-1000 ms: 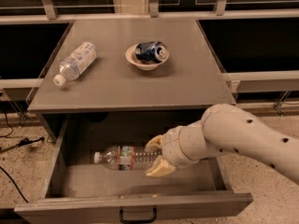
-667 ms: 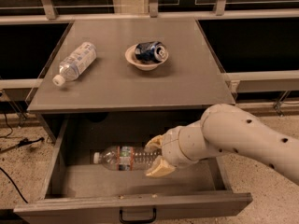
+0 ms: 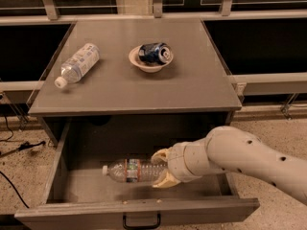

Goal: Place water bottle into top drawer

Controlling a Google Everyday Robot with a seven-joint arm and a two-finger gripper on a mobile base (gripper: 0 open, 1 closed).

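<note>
Down inside the open top drawer [image 3: 206, 212], the pincer [image 3: 156, 170] is clamping the base end of the water bottle [image 3: 129, 170], its two pale fingers [image 3: 161, 154] sitting one above and one below the clear plastic. The bottle is lying on its side with its cap pointing left, low over the drawer floor; whether it is touching down, I cannot tell. Holding it horizontal is making sense: a lying bottle slips under the counter's edge and should not topple on release. Its ribbed, crinkly body is catching the light, with a narrow red-and-white band showing near the neck. Behind the pincer, the smooth cream arm [image 3: 249, 157] is angling in from the right. The drawer is showing flat grey walls and a small black handle [image 3: 141, 221] on its front panel. Up on the matte grey counter [image 3: 192, 90], a second bottle [image 3: 79, 63] with a white and light-blue label is lying on its side, well apart from a shallow bowl [image 3: 146, 67] cradling a blue can [image 3: 154, 53].
</note>
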